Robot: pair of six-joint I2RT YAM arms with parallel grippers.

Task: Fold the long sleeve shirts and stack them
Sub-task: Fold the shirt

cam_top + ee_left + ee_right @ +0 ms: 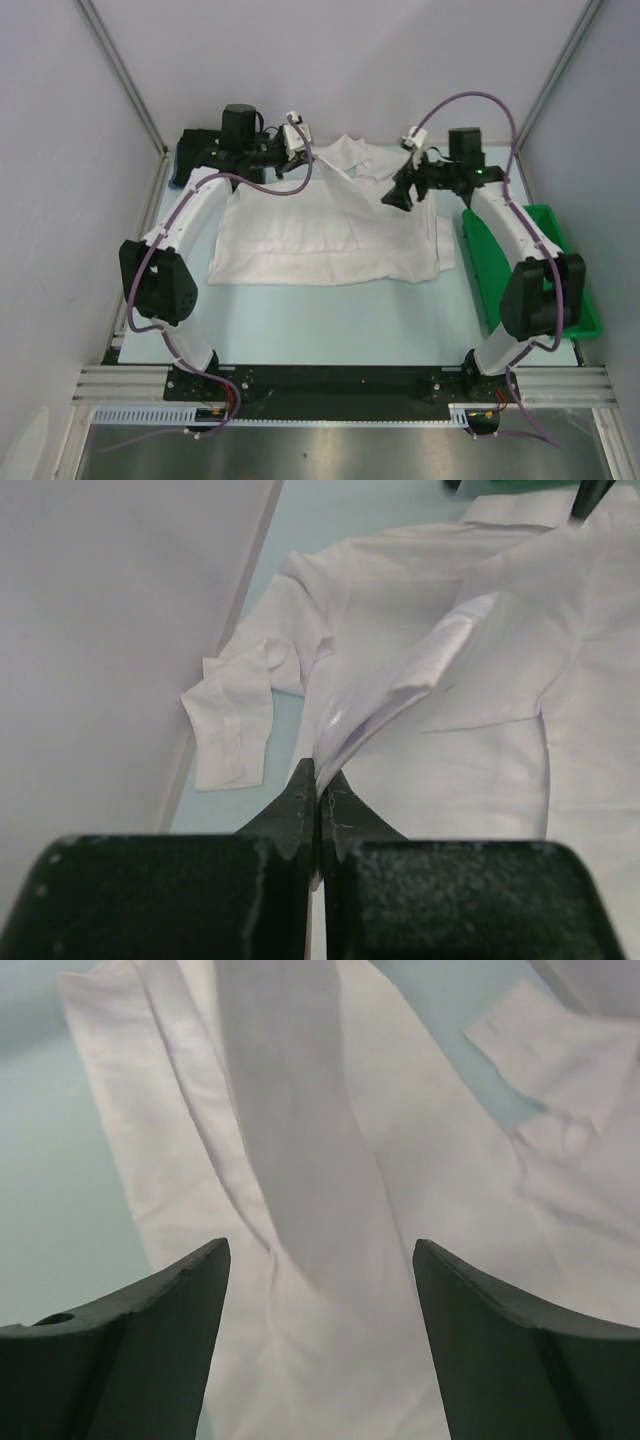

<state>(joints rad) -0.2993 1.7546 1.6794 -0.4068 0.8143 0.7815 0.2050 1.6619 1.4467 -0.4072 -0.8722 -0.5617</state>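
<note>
- 1 white long sleeve shirt (320,240) is seen spread on the pale blue tabletop (330,320), in the middle, between the 2 arms.
- Its main body is laid as a broad, creased panel with the long axis running left to right. A looser, bunched part is extended toward the far wall.
- 1 sleeve, ending in a cuff (235,735), is laid out at the back, near the middle, close beside the far wall.
- The left claw (318,780) is pressed together at the far left, with a raised fold of the white cloth pinched between its tips.
- The right claw (320,1250) is spread wide over the shirt's far right part, with nothing held.
- A green tray (478,265) is set at the right edge, just beside the shirt.
</note>
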